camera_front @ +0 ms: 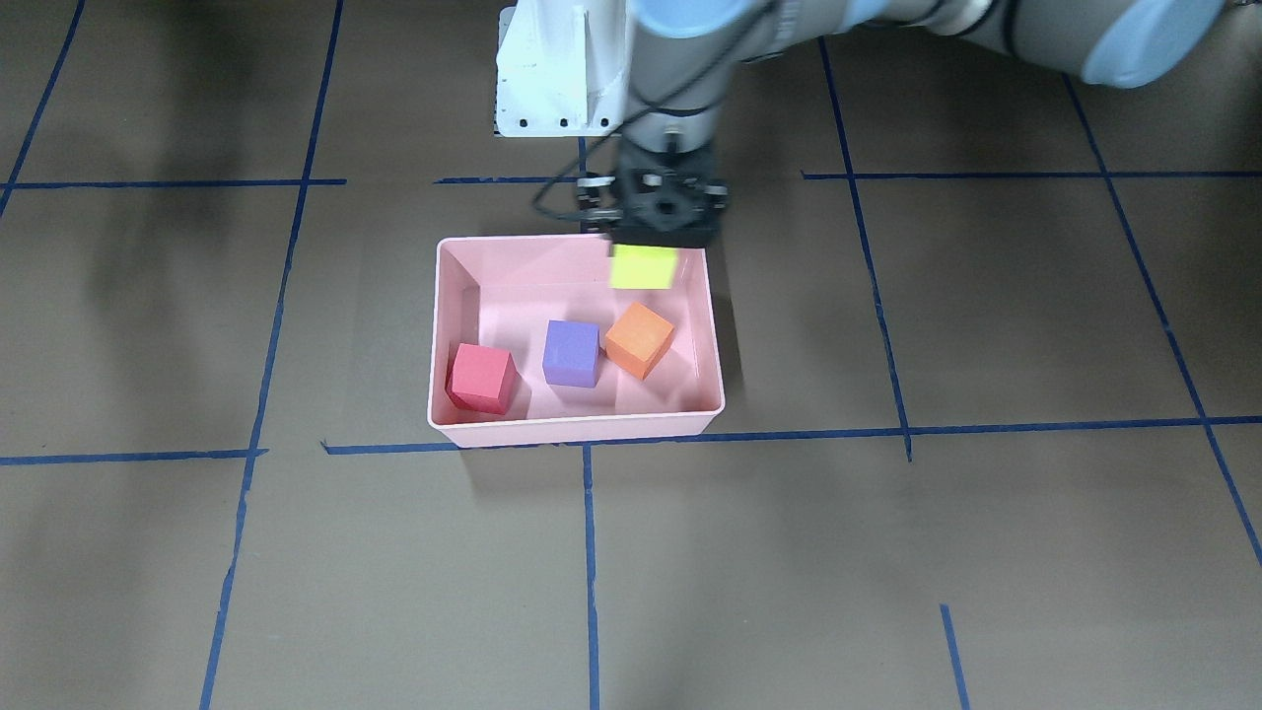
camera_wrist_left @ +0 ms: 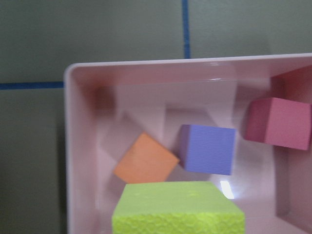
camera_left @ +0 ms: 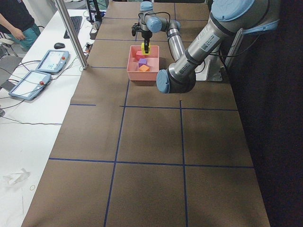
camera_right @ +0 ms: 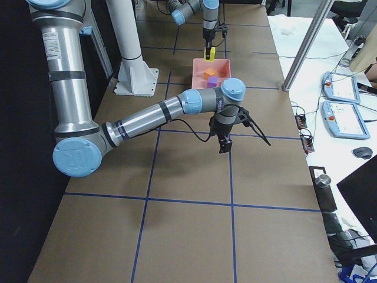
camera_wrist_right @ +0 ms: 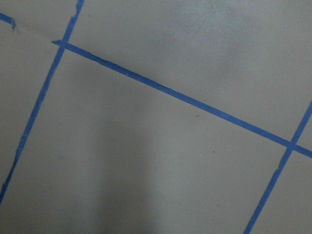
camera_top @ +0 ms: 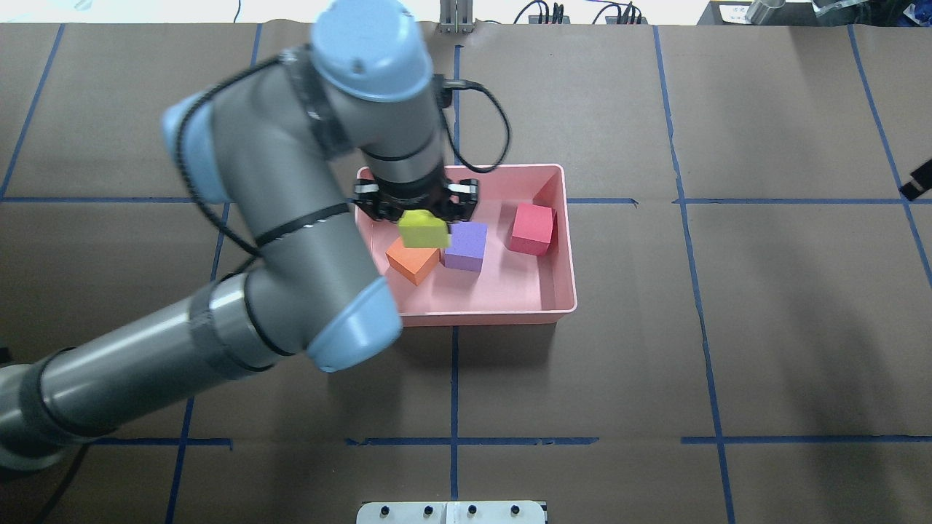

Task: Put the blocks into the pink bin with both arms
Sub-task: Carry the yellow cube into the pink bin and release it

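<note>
Yellow-green foam cube (camera_wrist_left: 178, 207), clamped in the black left gripper (camera_top: 420, 215), hangs over the left part of the light pink rectangular plastic bin (camera_front: 577, 426). On the bin floor lie an orange foam cube (camera_front: 639, 339), a purple foam cube (camera_front: 571, 353) just beside it, and a red foam cube (camera_front: 482, 378) by the right end wall. The black right gripper (camera_right: 224, 144) is over the brown table (camera_right: 188, 236), well apart from the bin; how its jaws stand cannot be told.

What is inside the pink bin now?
In the pink bin lie the red block, purple block and orange block. The left gripper holds the yellow-green block over it; the floor beneath is hidden.
</note>
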Motion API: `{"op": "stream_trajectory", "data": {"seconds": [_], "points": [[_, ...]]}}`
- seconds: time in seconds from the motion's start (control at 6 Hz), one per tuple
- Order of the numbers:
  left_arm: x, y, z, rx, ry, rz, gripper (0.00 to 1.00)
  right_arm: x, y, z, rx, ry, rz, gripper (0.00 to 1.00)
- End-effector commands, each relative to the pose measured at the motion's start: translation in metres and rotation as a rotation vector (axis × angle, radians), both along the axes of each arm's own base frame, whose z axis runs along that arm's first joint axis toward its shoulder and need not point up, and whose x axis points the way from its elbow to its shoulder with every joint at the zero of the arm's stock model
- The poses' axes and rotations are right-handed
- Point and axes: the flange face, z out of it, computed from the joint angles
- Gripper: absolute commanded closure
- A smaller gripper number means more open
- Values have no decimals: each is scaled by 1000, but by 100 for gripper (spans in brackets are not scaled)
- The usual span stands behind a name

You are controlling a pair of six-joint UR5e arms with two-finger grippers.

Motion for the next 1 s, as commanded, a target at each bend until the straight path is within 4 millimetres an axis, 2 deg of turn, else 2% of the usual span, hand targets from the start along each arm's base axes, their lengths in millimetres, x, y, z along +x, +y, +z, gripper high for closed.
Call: {"op": "stream_trajectory", "data": {"seconds": [0.0, 0.17, 0.33, 0.5, 0.67, 0.83], "points": [[50, 3, -33, -24, -2, -28, 20, 20, 14, 21, -6, 4, -3, 0], [55, 7, -32, -10, -6, -41, 0, 22, 22, 34, -39, 13, 4, 0], [49, 7, -29, 4, -2, -38, 0, 23, 24, 36, -43, 15, 5, 0], [24, 22, 2, 19, 13, -29, 0, 21, 22, 39, -51, 18, 6, 0], [-25, 20, 54, 127, -13, 37, 0, 22, 22, 44, -59, 19, 7, 0], [-79, -4, 111, 181, -61, 72, 0, 27, 31, 57, -87, 23, 16, 0]]}}
